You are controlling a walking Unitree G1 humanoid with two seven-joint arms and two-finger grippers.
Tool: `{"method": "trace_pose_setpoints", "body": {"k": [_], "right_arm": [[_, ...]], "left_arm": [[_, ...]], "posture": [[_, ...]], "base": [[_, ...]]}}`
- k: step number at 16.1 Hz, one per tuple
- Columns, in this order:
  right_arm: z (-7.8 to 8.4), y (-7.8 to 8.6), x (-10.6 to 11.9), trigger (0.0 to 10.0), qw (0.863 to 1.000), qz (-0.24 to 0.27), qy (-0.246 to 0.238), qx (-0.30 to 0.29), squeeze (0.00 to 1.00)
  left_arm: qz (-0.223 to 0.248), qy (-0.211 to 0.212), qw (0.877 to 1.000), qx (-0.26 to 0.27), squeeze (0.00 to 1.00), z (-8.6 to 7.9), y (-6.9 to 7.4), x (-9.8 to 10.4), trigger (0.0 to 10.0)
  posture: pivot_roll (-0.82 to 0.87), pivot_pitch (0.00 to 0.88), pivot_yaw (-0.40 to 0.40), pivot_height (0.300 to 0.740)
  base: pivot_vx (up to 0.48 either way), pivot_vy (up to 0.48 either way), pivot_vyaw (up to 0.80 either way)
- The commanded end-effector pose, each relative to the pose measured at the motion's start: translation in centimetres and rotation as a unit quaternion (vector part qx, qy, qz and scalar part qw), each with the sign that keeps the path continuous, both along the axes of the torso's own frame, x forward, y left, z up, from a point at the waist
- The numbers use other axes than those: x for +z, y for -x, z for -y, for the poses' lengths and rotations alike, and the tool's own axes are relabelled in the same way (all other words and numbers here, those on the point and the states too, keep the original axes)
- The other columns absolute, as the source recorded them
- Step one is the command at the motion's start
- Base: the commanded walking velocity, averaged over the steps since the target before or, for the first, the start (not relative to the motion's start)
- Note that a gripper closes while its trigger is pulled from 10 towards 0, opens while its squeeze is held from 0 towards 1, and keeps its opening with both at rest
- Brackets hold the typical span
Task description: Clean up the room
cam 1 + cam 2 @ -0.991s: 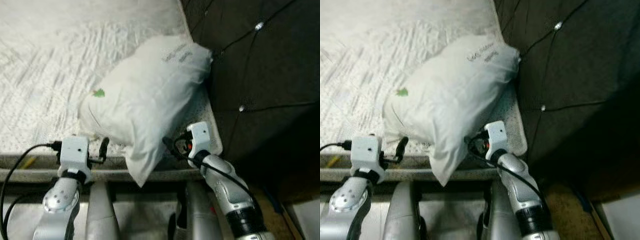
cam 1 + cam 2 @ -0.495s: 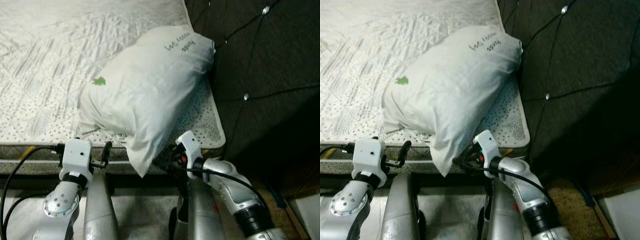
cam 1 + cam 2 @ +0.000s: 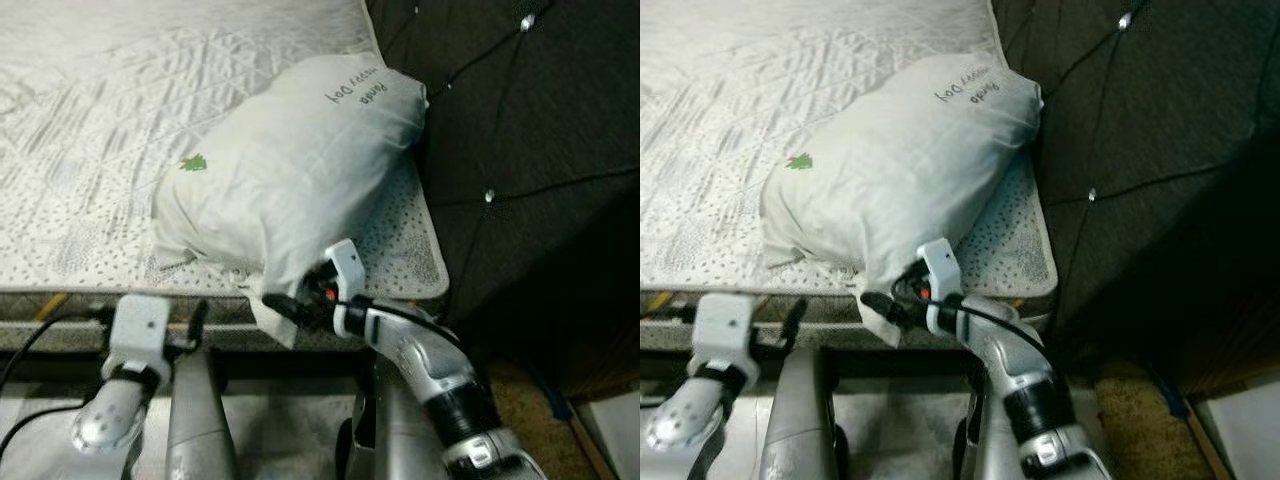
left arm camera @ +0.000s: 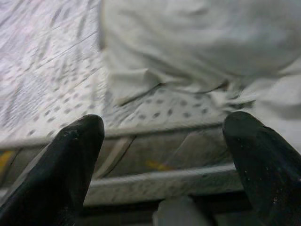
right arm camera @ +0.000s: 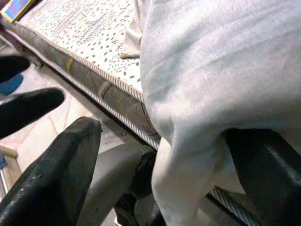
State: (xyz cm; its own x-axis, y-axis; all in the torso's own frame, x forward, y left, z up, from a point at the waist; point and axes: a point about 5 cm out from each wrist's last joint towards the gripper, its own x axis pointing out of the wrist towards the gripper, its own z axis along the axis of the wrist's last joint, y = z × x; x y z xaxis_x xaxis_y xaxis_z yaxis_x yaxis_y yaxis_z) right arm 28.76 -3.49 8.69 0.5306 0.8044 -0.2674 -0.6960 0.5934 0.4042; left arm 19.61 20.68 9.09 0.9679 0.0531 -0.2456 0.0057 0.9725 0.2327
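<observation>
Right hand (image 5: 155, 174) has its two black fingers wide apart, one on each side of the pillow's (image 3: 290, 175) hanging corner, down by the bed's edge; left hand (image 4: 164, 155) is open too and holds nothing, just in front of the mattress (image 3: 90, 150) side; farther off, the white pillow lies on the bed, its far end by the dark headboard (image 3: 520, 130).

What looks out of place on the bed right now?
The white pillow lies askew across the mattress corner by the dark headboard, one corner drooping over the bed's edge. The right gripper has its open fingers around that hanging corner; the left gripper is open below the edge.
</observation>
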Motion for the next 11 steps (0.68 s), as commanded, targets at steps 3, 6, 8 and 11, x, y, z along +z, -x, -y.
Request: {"method": "trace_pose_setpoints", "body": {"k": [3, 6, 8, 11], "right_arm": [[-1.2, -0.7, -0.1, 10.0, 0.999, -0.029, -0.012, -0.032, 0.0], [-1.1, -1.9, -0.1, 10.0, 0.994, -0.023, 0.004, -0.109, 0.0], [-1.0, -2.6, 0.2, 10.0, 0.986, -0.017, 0.004, -0.167, 0.0], [0.0, -3.5, 0.2, 0.0, 0.967, -0.04, -0.009, -0.252, 0.0]], "left_arm": [[-0.006, -0.013, 0.999, 0.04, 0.0, -1.0, 0.9, -0.2, 10.0], [-0.012, -0.014, 0.998, 0.065, 0.0, -1.6, 0.9, -0.5, 10.0], [-0.007, -0.014, 0.998, 0.06, 0.0, -1.6, 0.2, -0.2, 10.0], [-0.001, -0.012, 0.998, 0.058, 0.0, -1.5, -0.4, -0.1, 10.0]], "posture": [[0.23, 0.064, -0.108, 0.537], [0.23, 0.058, -0.101, 0.537], [0.22, 0.055, -0.095, 0.537], [0.21, 0.049, -0.091, 0.537]], "base": [[0.0, 0.0, 0.0], [0.0, 0.0, 0.0], [0.0, 0.0, 0.0], [0.0, 0.0, 0.0]]}}
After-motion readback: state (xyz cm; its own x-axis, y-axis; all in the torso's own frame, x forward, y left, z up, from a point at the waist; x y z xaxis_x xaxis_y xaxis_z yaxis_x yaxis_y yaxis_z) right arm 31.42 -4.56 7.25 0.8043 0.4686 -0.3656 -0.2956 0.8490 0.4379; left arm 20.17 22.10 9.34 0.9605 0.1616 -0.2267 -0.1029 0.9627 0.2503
